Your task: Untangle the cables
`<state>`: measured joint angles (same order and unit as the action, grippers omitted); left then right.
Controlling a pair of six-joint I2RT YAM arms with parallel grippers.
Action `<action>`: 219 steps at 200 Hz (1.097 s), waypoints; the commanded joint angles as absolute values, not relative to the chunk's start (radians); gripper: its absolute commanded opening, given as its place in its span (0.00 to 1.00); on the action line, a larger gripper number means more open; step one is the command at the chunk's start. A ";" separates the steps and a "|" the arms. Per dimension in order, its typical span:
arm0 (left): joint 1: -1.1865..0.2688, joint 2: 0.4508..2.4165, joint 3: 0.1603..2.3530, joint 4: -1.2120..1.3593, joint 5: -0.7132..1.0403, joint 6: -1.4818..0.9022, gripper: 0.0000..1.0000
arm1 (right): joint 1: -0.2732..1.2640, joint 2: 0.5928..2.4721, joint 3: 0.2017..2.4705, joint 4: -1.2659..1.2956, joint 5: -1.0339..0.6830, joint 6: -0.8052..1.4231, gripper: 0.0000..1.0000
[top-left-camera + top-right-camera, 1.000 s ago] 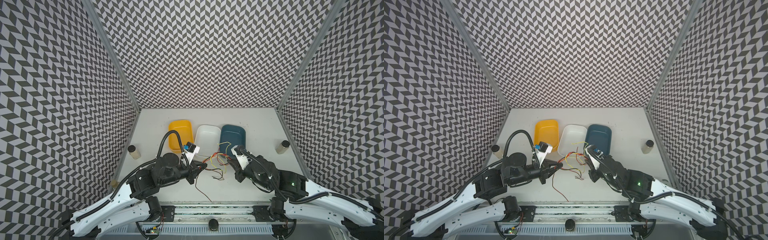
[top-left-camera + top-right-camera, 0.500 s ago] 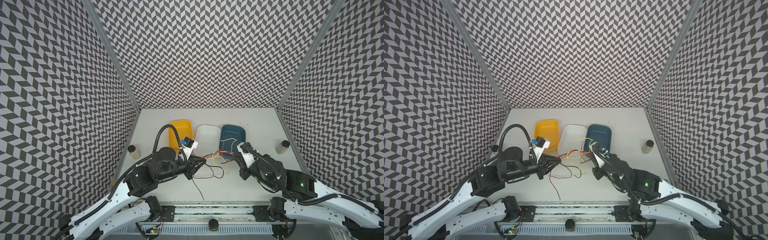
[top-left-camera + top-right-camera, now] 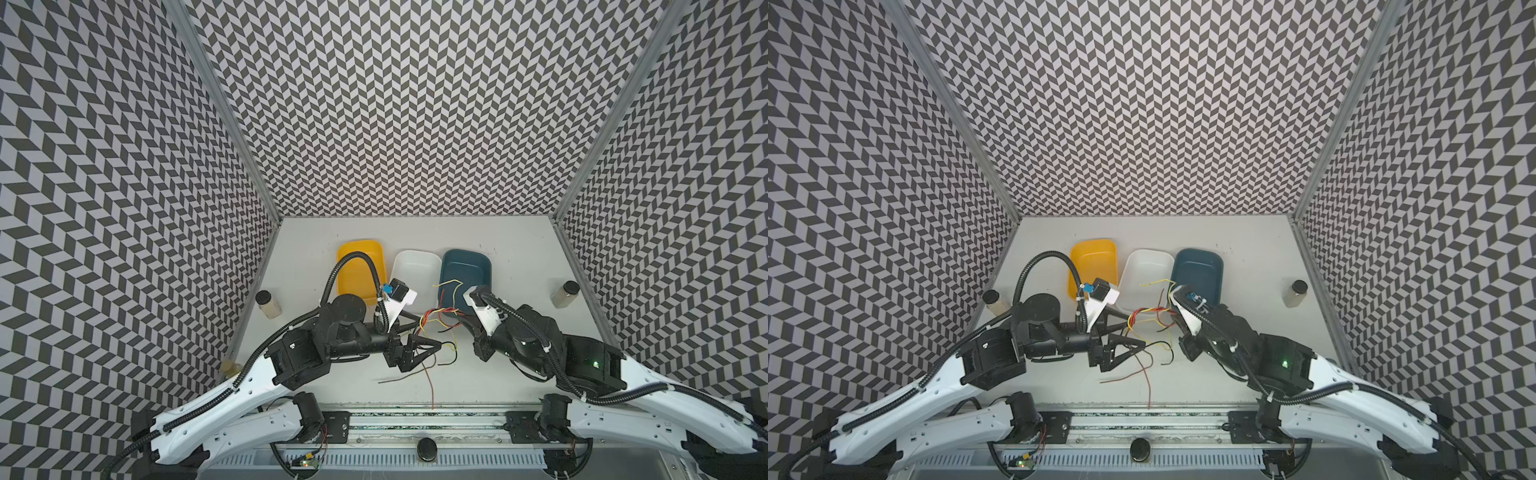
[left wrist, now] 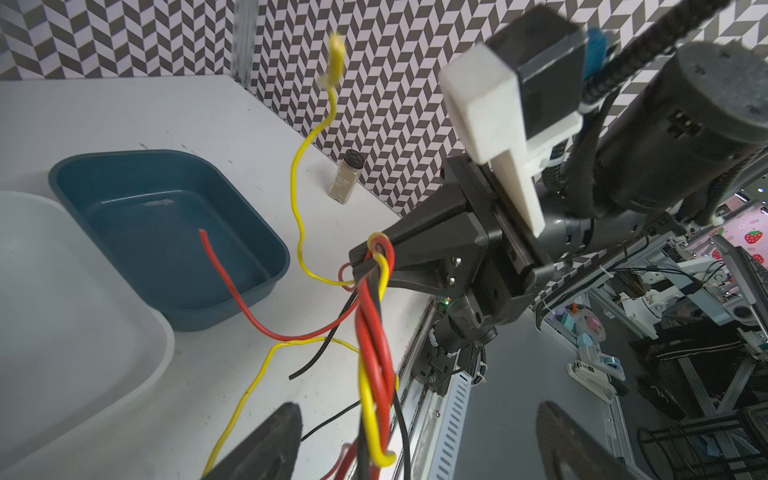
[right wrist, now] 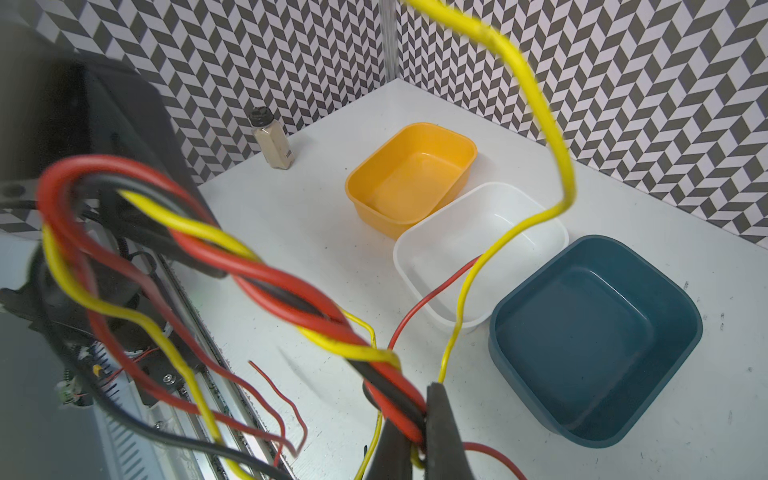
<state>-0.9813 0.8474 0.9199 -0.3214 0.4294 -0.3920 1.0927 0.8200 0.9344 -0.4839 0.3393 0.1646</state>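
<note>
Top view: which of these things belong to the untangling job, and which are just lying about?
In the job: red, black and yellow cables; right gripper, shut on them; left gripper, open, the cables between its fingers.
Lying about: yellow tub; white tub; blue tub; spice jar by the left wall; spice jar by the right wall.

The white table (image 3: 519,257) carries a yellow tub (image 3: 359,257), a white tub (image 3: 417,266) and a blue tub (image 3: 465,268) close side by side. A left jar (image 3: 268,304) and a right jar (image 3: 564,294) stand near the side walls. Some thin ends of the cables (image 4: 376,332) rest near its front.
</note>
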 commanded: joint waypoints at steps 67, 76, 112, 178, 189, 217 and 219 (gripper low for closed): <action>-0.996 0.934 0.955 -0.416 0.234 -0.346 0.19 | 1.093 0.802 0.994 -0.432 0.209 0.148 0.00; -0.994 0.936 0.969 -0.436 0.220 -0.336 0.09 | 1.093 0.799 0.996 -0.441 0.216 0.145 0.00; -0.953 0.914 1.022 -0.539 0.197 -0.288 0.00 | 1.093 0.778 0.992 -0.501 0.360 0.127 0.00; -0.848 0.850 1.092 -0.737 0.200 -0.217 0.00 | 1.091 0.773 1.003 -0.664 0.643 0.128 0.00; -0.846 0.848 1.103 -0.758 0.213 -0.207 0.00 | 1.089 0.774 1.007 -0.675 0.647 0.124 0.00; -0.846 0.858 1.138 -0.828 0.186 -0.185 0.00 | 1.088 0.767 1.057 -0.728 0.722 0.143 0.00; -0.846 0.858 1.139 -0.829 0.187 -0.184 0.00 | 1.088 0.765 1.062 -0.730 0.725 0.143 0.00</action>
